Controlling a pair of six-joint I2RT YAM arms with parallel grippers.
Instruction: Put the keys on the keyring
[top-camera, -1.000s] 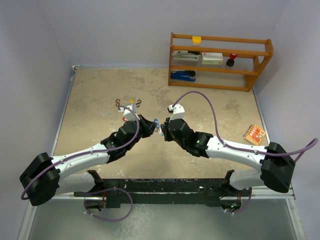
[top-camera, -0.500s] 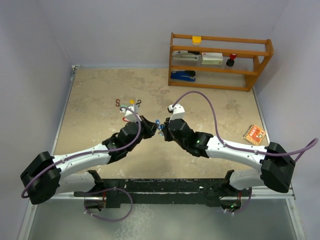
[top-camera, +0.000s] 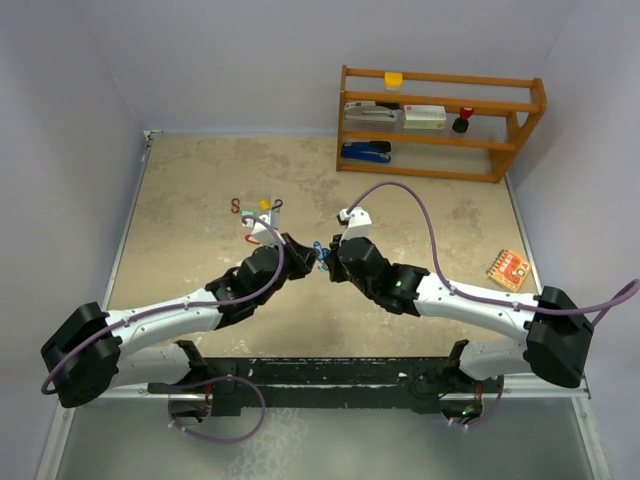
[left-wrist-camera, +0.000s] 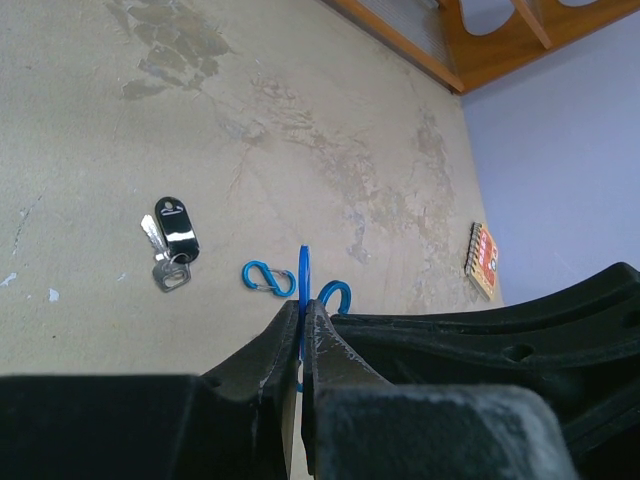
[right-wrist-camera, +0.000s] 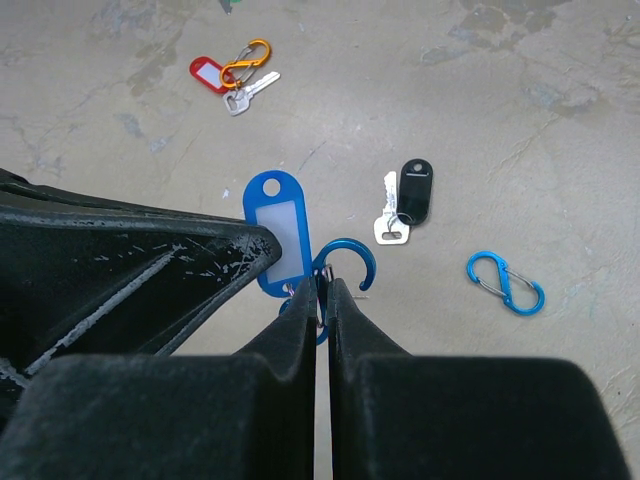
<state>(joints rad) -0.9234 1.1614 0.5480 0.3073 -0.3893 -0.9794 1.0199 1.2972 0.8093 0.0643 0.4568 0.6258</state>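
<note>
My left gripper (top-camera: 307, 252) is shut on the blue-tagged key, whose tag shows edge-on between the fingertips in the left wrist view (left-wrist-camera: 303, 268) and flat in the right wrist view (right-wrist-camera: 275, 225). My right gripper (top-camera: 329, 258) is shut on a blue S-shaped clip (right-wrist-camera: 346, 262), its open hook right beside the tag. Both are held tip to tip above the table. A black-headed key (right-wrist-camera: 408, 200) and a spare blue S-clip (right-wrist-camera: 505, 282) lie on the table beneath. A red-tagged key on an orange clip (right-wrist-camera: 234, 72) lies farther off.
More small keys and dark S-clips lie at the back left (top-camera: 260, 207). A wooden shelf (top-camera: 440, 120) with staplers and boxes stands at the back right. An orange card (top-camera: 509, 268) lies at the right edge.
My left gripper has edged slightly right and forward with the blue tag, closer to the right gripper. The right arm has barely moved.
</note>
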